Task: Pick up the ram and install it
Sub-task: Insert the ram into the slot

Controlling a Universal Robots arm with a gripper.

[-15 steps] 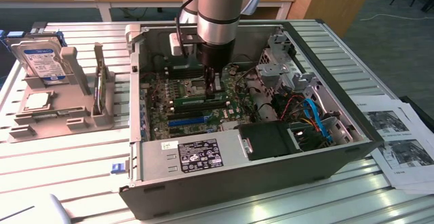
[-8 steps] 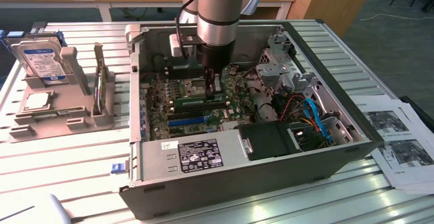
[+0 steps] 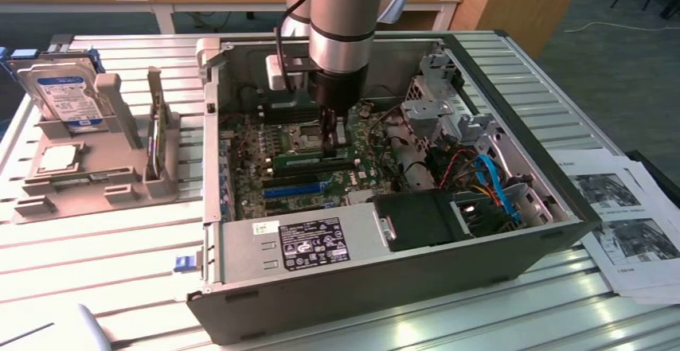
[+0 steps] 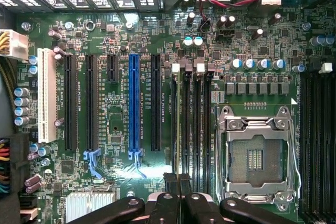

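My gripper reaches down into the open computer case, over the motherboard. The ram, a narrow green stick, lies lengthwise under the fingers along the memory slots. In the wrist view the ram is seen edge-on as a thin pale line running down the outermost of the black memory slots, on the side towards the blue slot. My gripper stands shut on the ram, one black finger on each side of its near end. I cannot tell whether the stick is pressed fully into the slot.
A blue expansion slot and a white one lie beside the memory slots, with the empty CPU socket on the other side. At the exterior view's left, a grey holder carries a hard drive. Papers lie at its right.
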